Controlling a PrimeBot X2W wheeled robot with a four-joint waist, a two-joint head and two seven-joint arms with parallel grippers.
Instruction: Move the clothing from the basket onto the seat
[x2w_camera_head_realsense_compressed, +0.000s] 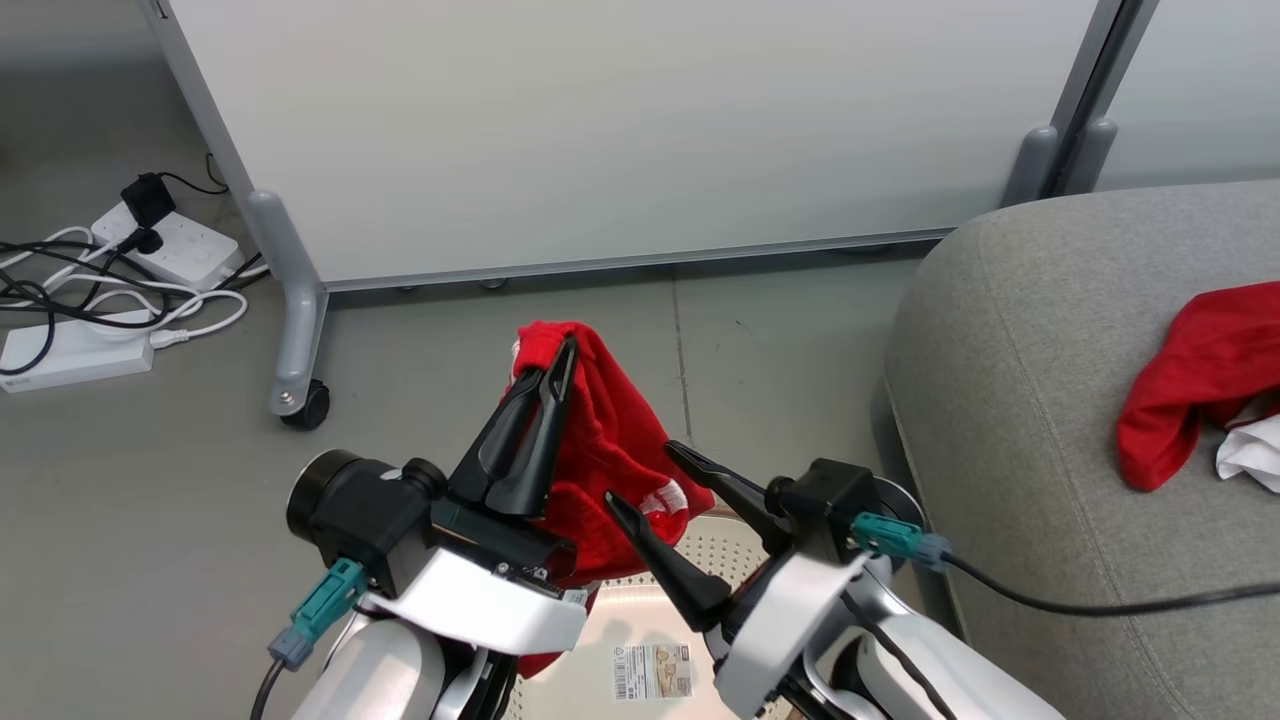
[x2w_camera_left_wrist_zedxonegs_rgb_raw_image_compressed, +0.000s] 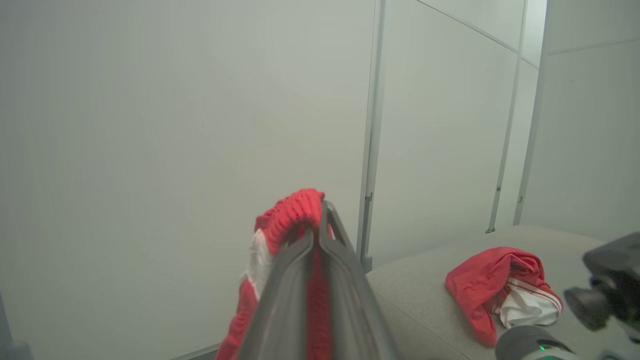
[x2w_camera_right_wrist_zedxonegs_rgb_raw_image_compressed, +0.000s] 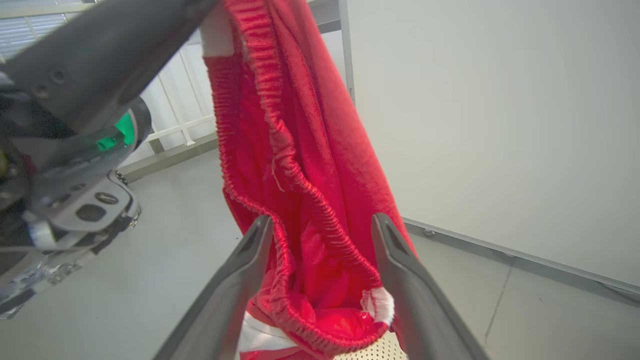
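Note:
My left gripper (x2w_camera_head_realsense_compressed: 560, 362) is shut on the elastic hem of a red garment (x2w_camera_head_realsense_compressed: 612, 440), which hangs lifted above the basket (x2w_camera_head_realsense_compressed: 700, 556). In the left wrist view the shut fingers (x2w_camera_left_wrist_zedxonegs_rgb_raw_image_compressed: 330, 250) pinch the red hem (x2w_camera_left_wrist_zedxonegs_rgb_raw_image_compressed: 292, 212). My right gripper (x2w_camera_head_realsense_compressed: 640, 472) stands open at the garment's lower part. In the right wrist view the fabric (x2w_camera_right_wrist_zedxonegs_rgb_raw_image_compressed: 310, 165) hangs between its spread fingertips (x2w_camera_right_wrist_zedxonegs_rgb_raw_image_compressed: 322, 219). The cream perforated basket shows its paper label (x2w_camera_head_realsense_compressed: 652, 671). On the grey seat (x2w_camera_head_realsense_compressed: 1020, 400) lie another red garment (x2w_camera_head_realsense_compressed: 1190, 385) and a white cloth (x2w_camera_head_realsense_compressed: 1250, 452).
A white partition panel (x2w_camera_head_realsense_compressed: 620, 130) on a castor foot (x2w_camera_head_realsense_compressed: 300, 400) stands behind the basket. Power strips and tangled cables (x2w_camera_head_realsense_compressed: 100, 290) lie on the floor at the left. Grey floor (x2w_camera_head_realsense_compressed: 780, 350) separates the basket from the seat's rounded edge.

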